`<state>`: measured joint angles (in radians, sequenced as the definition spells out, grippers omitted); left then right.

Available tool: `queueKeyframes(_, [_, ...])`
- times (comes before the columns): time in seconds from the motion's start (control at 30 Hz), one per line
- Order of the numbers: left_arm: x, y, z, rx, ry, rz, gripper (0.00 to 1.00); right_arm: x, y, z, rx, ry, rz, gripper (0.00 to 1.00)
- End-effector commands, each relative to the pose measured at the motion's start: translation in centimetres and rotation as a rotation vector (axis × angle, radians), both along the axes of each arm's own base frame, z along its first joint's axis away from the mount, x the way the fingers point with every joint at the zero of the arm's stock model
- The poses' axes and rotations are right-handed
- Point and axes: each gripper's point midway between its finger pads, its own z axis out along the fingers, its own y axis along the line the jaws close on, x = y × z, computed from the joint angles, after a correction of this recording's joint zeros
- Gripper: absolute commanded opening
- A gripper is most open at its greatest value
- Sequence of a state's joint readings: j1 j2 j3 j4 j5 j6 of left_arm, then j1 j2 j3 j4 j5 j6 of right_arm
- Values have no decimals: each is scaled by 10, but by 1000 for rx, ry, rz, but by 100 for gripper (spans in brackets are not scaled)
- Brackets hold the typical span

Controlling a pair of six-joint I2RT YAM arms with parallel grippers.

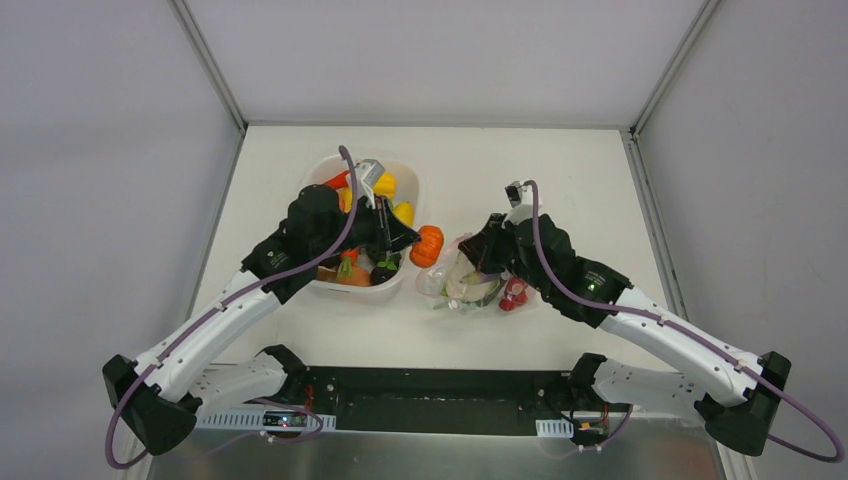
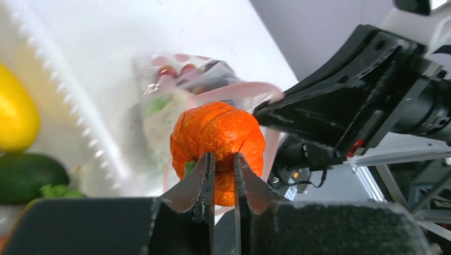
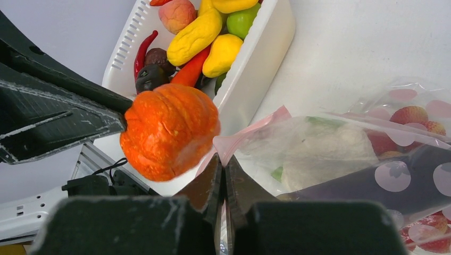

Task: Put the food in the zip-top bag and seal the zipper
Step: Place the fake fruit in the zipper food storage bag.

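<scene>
Loading step: the left jaws pinched an orange pumpkin [image 1: 427, 245] in the air just beside the tub [image 1: 412, 188]. The right jaws were pressed together on the pink zipper [image 3: 249, 133], holding up the mouth of the zip-top bag [image 1: 468, 285], which lay on the counter [image 1: 560, 180] just past the pumpkin from the tub. Next, I judged, the pumpkin needed steering into that mouth. Both wrist views showed the pinch on the zipper; the top view gave the layout.

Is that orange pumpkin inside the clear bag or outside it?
Outside. The left gripper holds the pumpkin just left of the bag, whose pink zipper the right gripper pinches.
</scene>
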<state>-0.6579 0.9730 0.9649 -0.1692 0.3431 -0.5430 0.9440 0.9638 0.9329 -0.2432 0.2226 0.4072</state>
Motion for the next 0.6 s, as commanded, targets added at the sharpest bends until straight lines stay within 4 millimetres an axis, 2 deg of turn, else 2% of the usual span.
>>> queueKeyframes(0.0, [-4, -39, 26, -162, -25, -109, 0, 5, -2, 34, 66, -63, -21, 4])
queueKeyframes(0.1, [-9, -56, 18, -174, 17, -163, 0, 6, -4, 34, 66, -66, -30, 4])
queueKeyframes(0.17, [-12, -61, 6, -139, 42, -189, 0, 7, -6, 36, 69, -72, -43, 4])
queueKeyframes(0.33, [-15, -57, -23, -62, 96, -176, 0, 13, -15, 43, 86, -100, -100, 4])
queueKeyframes(0.47, [-21, -55, -32, -30, 118, -194, 0, 17, -24, 51, 106, -126, -143, 4])
queueKeyframes(0.57, [-27, -59, -32, -25, 112, -228, 0, 18, -26, 56, 122, -136, -159, 4])
